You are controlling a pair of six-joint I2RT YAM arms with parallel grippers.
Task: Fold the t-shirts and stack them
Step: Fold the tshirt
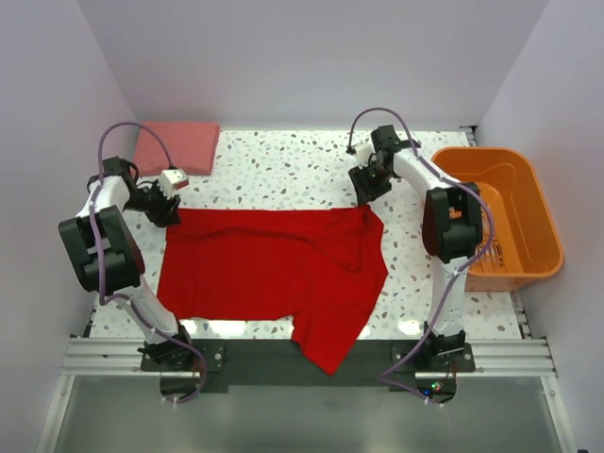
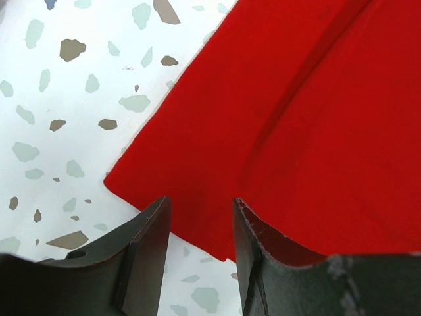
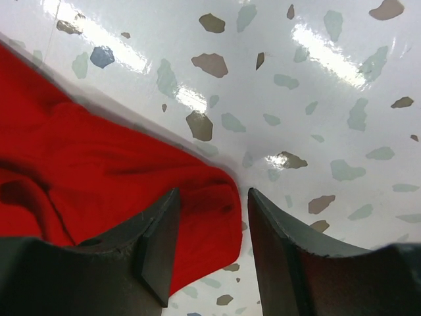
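A red t-shirt (image 1: pixel 274 269) lies spread across the speckled table, one part hanging over the near edge. My left gripper (image 1: pixel 168 206) is open at the shirt's far left corner; in the left wrist view that corner (image 2: pixel 197 197) lies left of the jaws (image 2: pixel 200 230). My right gripper (image 1: pixel 366 196) is open at the shirt's far right corner; in the right wrist view that bunched corner (image 3: pixel 210 197) sits between the jaws (image 3: pixel 214 224). A folded pink t-shirt (image 1: pixel 176 146) lies at the far left of the table.
An orange basket (image 1: pixel 543 222) stands at the right edge of the table. White walls close the table on three sides. The speckled tabletop (image 1: pixel 283 170) shows beyond the red shirt.
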